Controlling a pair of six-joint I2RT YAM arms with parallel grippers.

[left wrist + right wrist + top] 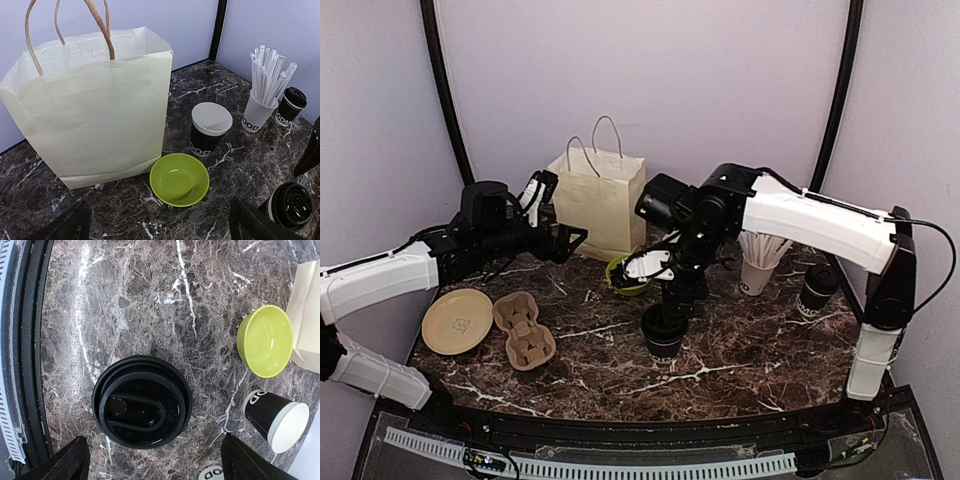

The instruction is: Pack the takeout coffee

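Note:
A black takeout coffee cup with a black lid [141, 401] stands on the marble table [150, 300]; from above it shows near the front [663, 332]. My right gripper [670, 305] hovers straight over it, open, with its fingertips [70, 462] wide of the lid on both sides. An unlidded black cup with a white inside [211, 129] stands to the right of the lime-green bowl [180, 179]. Another lidded cup [817, 290] is at the right. My left gripper [560, 215] is open and empty beside the paper bag [597, 200].
A white cup of straws [760, 262] stands at the back right. A cardboard cup carrier [523, 328] and a tan paper plate [457, 320] lie at the front left. The bag stands upright against the back wall, handles up.

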